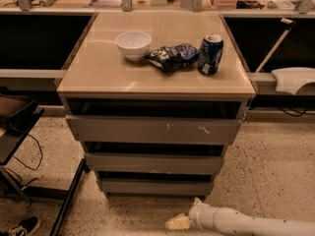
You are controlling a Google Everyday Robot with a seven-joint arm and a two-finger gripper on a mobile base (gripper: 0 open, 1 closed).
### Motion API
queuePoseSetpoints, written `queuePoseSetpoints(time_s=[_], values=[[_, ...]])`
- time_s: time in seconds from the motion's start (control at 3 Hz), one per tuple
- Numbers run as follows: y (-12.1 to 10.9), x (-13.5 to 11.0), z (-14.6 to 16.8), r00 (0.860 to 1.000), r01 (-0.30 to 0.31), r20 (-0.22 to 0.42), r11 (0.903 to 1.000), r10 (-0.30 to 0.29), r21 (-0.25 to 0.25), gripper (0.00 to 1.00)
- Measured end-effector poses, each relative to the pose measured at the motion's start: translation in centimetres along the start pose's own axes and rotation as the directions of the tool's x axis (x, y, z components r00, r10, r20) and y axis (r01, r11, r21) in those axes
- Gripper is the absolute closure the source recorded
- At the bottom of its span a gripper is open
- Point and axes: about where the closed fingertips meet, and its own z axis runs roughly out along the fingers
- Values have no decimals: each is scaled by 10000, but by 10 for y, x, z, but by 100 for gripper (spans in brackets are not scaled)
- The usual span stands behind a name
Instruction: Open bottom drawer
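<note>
The approach step is in hand. The gripper (177, 222) sits low over the floor (268, 171), just in front of and below the bottom drawer (155, 187), a little to the right of its middle and not touching it. Whether the gripper is open or closed cannot be told from here. Its white arm (246, 223) comes in from the lower right.

The bottom drawer is the lowest of three grey fronts in the cabinet and the narrowest. It is set back under the middle drawer (152, 163), which in turn sits back under the wide top drawer (152, 130) with its pale scratch marks. The bottom drawer looks nearly shut, with only a dark slot above it.

The fronts are flat, matte and have no handles. The next move probably calls for raising the gripper to that dark slot, catching the front's upper edge, and pulling straight out along the floor. The smooth face offers little grip, so the hold on the lip matters.

Above, the tan, glossy table (98, 75) carries a round white bowl (133, 44), a crumpled blue bag (172, 57) and an upright blue can (210, 54). The floor is speckled and hard.
</note>
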Motion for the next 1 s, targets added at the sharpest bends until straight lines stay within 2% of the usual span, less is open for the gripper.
queuePoseSetpoints(time_s=[0.33, 0.67, 1.0], values=[[-6, 5, 1, 9996, 169, -230, 9990, -160, 414, 0], [-41, -22, 21, 9971, 737, 83, 9862, -758, 1484, 0], [-68, -53, 41, 9919, 832, 781, 9769, -1003, 1969, 0]])
